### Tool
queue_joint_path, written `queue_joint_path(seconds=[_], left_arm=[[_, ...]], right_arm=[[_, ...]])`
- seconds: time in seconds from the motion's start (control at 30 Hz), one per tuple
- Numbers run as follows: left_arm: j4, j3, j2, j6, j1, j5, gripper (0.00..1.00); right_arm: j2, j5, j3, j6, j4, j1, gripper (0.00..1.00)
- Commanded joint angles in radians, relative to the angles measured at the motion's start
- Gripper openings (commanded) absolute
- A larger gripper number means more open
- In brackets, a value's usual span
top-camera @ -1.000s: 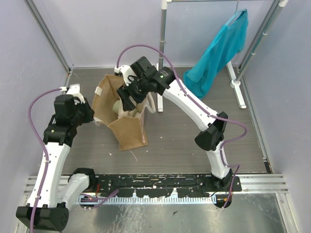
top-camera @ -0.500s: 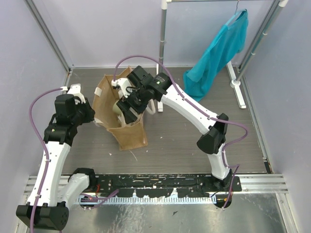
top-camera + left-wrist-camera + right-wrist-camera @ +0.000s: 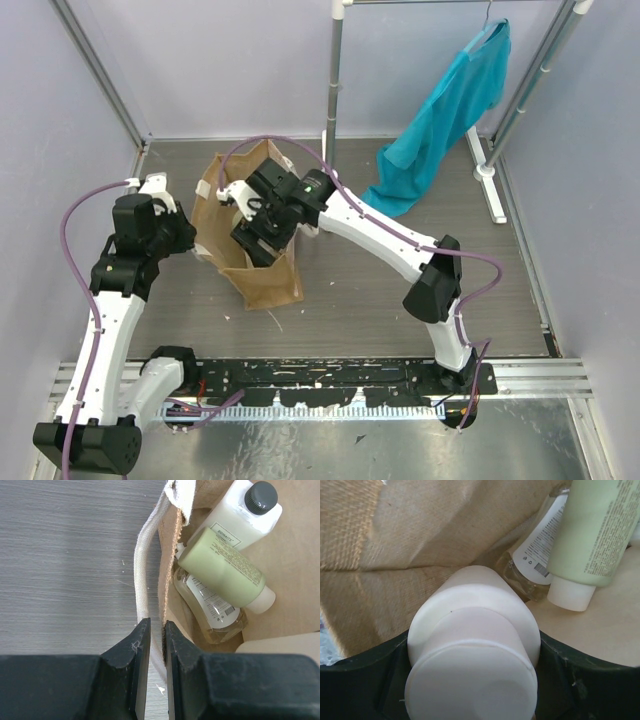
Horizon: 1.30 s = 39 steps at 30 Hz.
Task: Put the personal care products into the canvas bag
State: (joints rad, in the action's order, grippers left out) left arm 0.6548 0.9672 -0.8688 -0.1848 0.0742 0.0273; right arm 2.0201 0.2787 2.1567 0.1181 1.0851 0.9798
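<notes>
Dipping lower than 1 second ago, the right gripper [image 3: 472, 680], clamped on the cream round bottle [image 3: 475, 625], now sits inside the canvas bag [image 3: 272, 285] above the olive-green bottle [image 3: 225, 570] and 2 others, so probably only release remains. The left gripper [image 3: 153, 645] pinches the bag's rim.

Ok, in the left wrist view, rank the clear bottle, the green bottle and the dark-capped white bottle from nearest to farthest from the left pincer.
1. Clear bottle, low in the canvas bag, just right of the left pincer.
2. Olive-green bottle, lying over it, mid-frame.
3. Dark-capped white bottle, top right corner.
</notes>
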Motion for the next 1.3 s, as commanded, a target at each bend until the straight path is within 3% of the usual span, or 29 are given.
queue_joint_path(seconds=[0.0,0.23,0.5,0.67,1.27], left_arm=[[-0.033,0.023,0.003,0.005,-0.001,0.007,0.25],[-0.032,0.024,0.000,0.003,-0.001,0.010,0.25],[-0.034,0.022,-0.004,0.001,-0.002,0.012,0.25],[-0.035,0.026,-0.007,0.003,-0.001,0.014,0.25],[-0.032,0.030,-0.012,0.007,-0.001,0.014,0.25]], right_arm=[[-0.071,-0.030,-0.082,0.000,-0.101,0.024,0.01],[-0.066,-0.015,-0.120,0.005,-0.106,0.028,0.01],[-0.103,0.171,-0.165,-0.002,-0.045,0.033,0.01],[-0.106,0.210,-0.192,0.020,0.017,0.033,0.01],[-0.070,0.006,-0.324,-0.002,-0.078,0.072,0.01]])
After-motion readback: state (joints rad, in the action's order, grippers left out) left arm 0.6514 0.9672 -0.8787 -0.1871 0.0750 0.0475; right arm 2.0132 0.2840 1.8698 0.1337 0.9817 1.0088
